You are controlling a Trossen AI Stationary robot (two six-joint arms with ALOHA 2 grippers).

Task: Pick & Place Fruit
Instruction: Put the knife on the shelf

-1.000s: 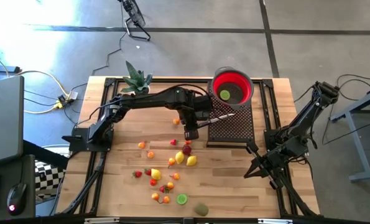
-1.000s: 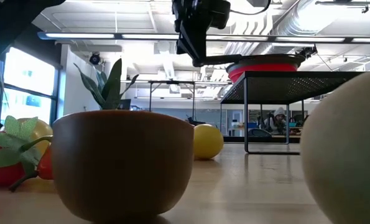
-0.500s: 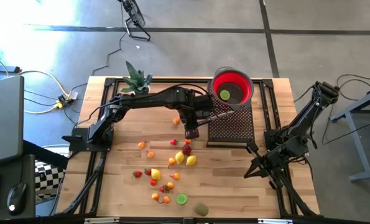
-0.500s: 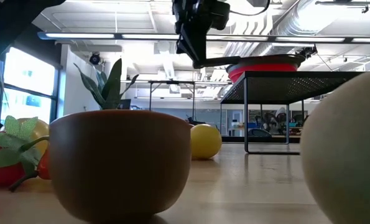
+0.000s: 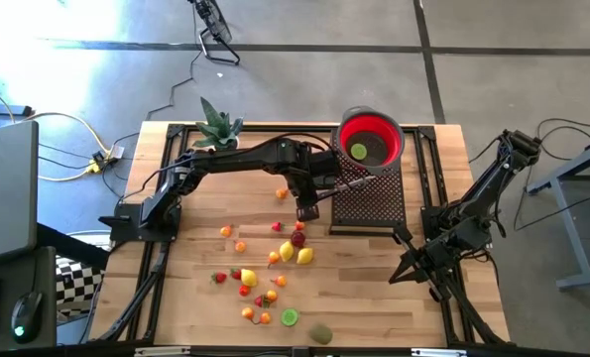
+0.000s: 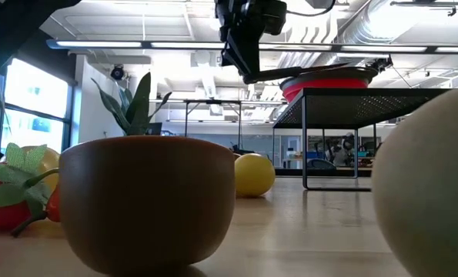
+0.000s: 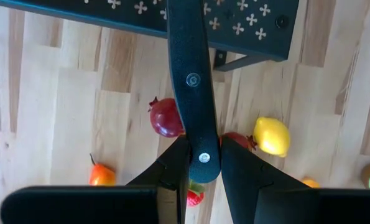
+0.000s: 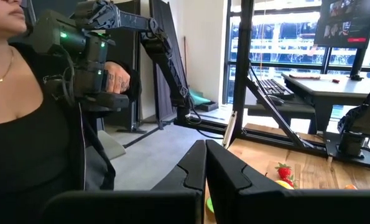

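- Left claw [image 5: 304, 210]: hanging above the worktop [image 5: 195, 198], just in front of the red bowl [image 5: 346, 131], clenching a knife [image 5: 349, 186] by one end; the knife is reaching back towards the bowl.
- Fruit [image 5: 275, 268]: lying scattered on the worktop, further from the red bowl than the claw and mostly below it; none is sitting between the fingers.
- Closest pieces: a dark red pomegranate [image 7: 166, 118] and a yellow lemon [image 7: 272, 136] are lying either side of the knife, beneath the claw.
- One green fruit [image 5: 359, 151] is sitting inside the red bowl.
- Orientation: the lemon's long axis is running roughly along the edge of the black perforated stand [image 5: 369, 203] carrying the bowl; the pomegranate's crown is pointing towards that stand.
- Right claw [image 8: 204, 155]: resting off to the bowl's right, fingers pressed together, gripping nothing.
- Surface: pale wood planks, with a spiky potted plant [image 5: 215, 126] standing left of the bowl.
- Room: concrete floor, windows, desks; a person [image 8: 23, 93] is standing beyond the worktop.
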